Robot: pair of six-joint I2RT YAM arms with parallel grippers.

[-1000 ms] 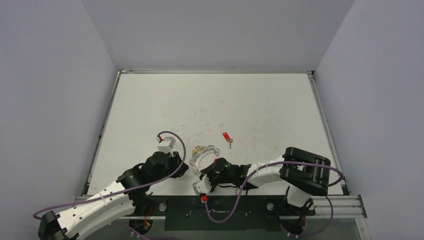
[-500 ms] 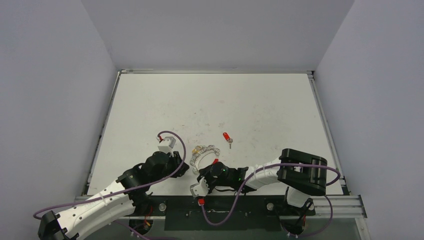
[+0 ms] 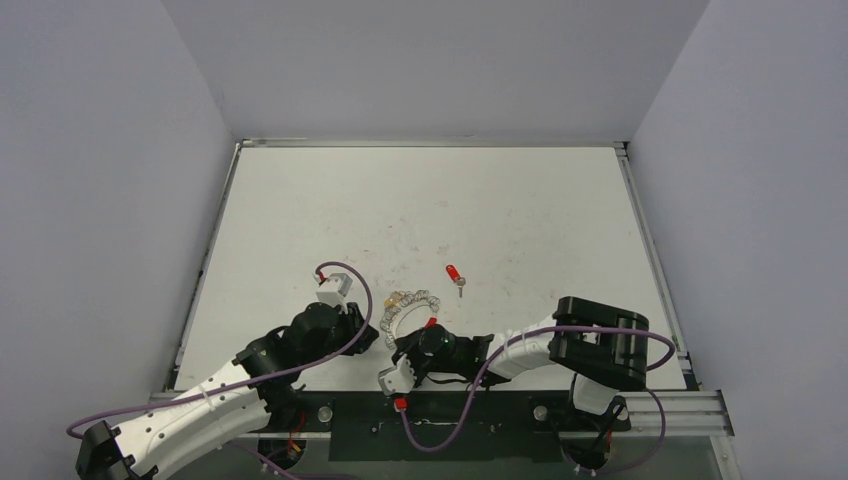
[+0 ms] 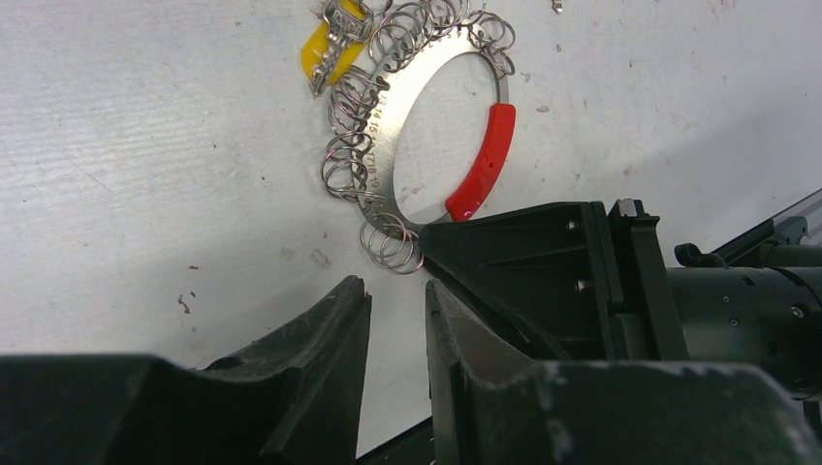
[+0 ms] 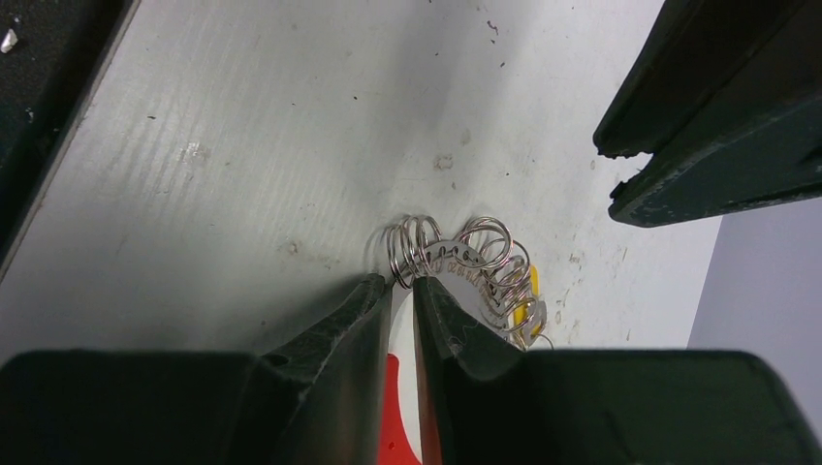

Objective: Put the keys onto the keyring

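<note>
The keyring (image 3: 408,306) lies flat near the table's front, a silver band (image 4: 393,126) strung with several small wire rings, and a red sleeve (image 4: 485,155) covers one arc of it. A yellow-headed key (image 4: 325,46) hangs among those rings at the far end. The red-headed key (image 3: 454,273) lies loose, behind and to the right. My right gripper (image 5: 400,284) comes in low from the right and is shut on the keyring where sleeve meets band. My left gripper (image 4: 395,291) stands slightly open and empty, its tips just short of the nearest small rings.
The white table (image 3: 520,210) has scuff marks and raised rims at its left, back and right edges. A black rail (image 3: 440,425) runs along the near edge under both arms. Purple cables loop over each wrist.
My right arm has slid a little left and toward the near edge. The keyring, the red-headed key and my left arm have stayed in place.
</note>
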